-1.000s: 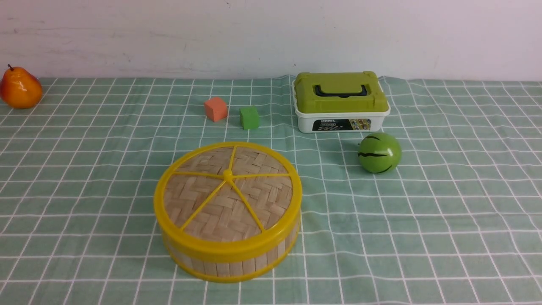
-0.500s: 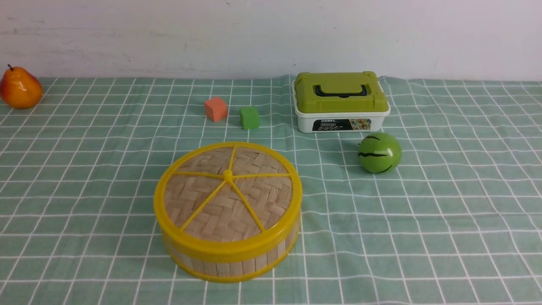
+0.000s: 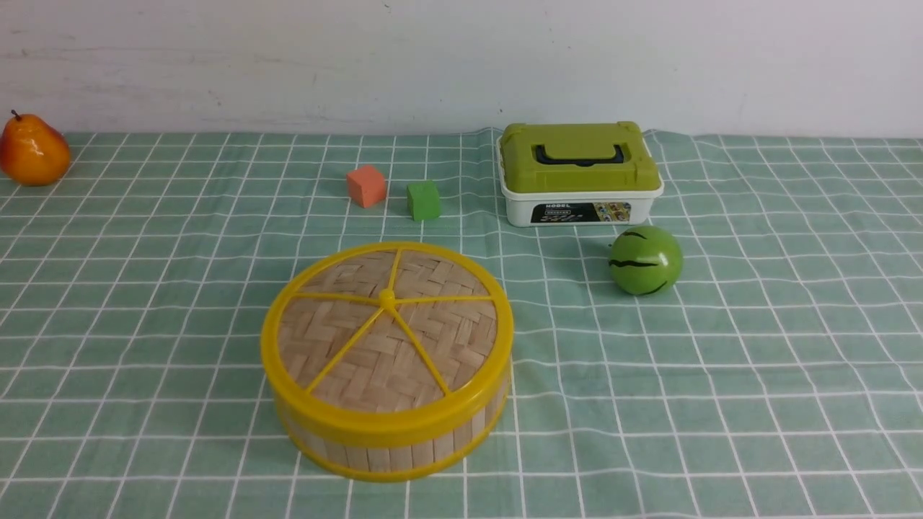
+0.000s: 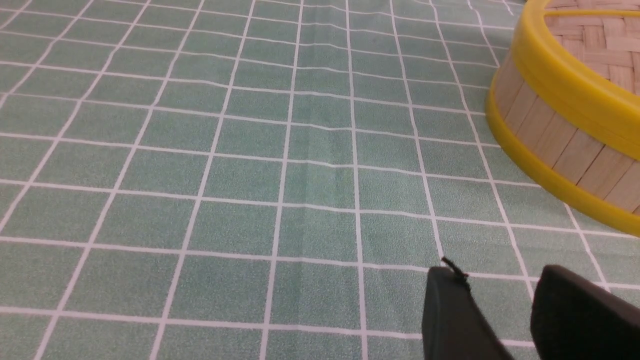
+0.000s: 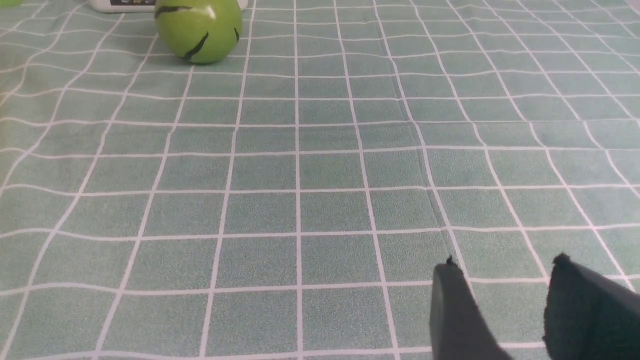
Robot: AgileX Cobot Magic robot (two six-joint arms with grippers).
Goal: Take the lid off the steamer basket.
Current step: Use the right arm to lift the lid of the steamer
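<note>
Green checked cloth (image 3: 757,360) covers the desk, with a plain white wall behind it. The only writing I can make out is "MODEL" on the front label of the white box with the green lid (image 3: 580,173). The smaller print under it is too tiny to read. That box sits behind the steamer basket (image 3: 389,447), off to its right.

The left end effector (image 4: 500,272) only shows up in its own wrist cam. It's two dark fingers with a clear gap between them and cloth showing through, holding nothing. The right end effector (image 5: 505,264) is the same deal, parted and empty, with only cloth around it.

The lid (image 3: 387,331) sits flat on the steamer basket, its yellow rim resting on the basket's top rim. In the left wrist cam the basket is ahead of the left end effector and off to one side, with bare cloth between them and no contact. The right wrist cam doesn't catch the basket, so I can't place it against that one.

A striped green ball (image 3: 645,259) sits to the basket's right. An orange cube (image 3: 366,185) and a green cube (image 3: 423,200) are behind the basket, and a pear (image 3: 32,151) is far off to its left.
</note>
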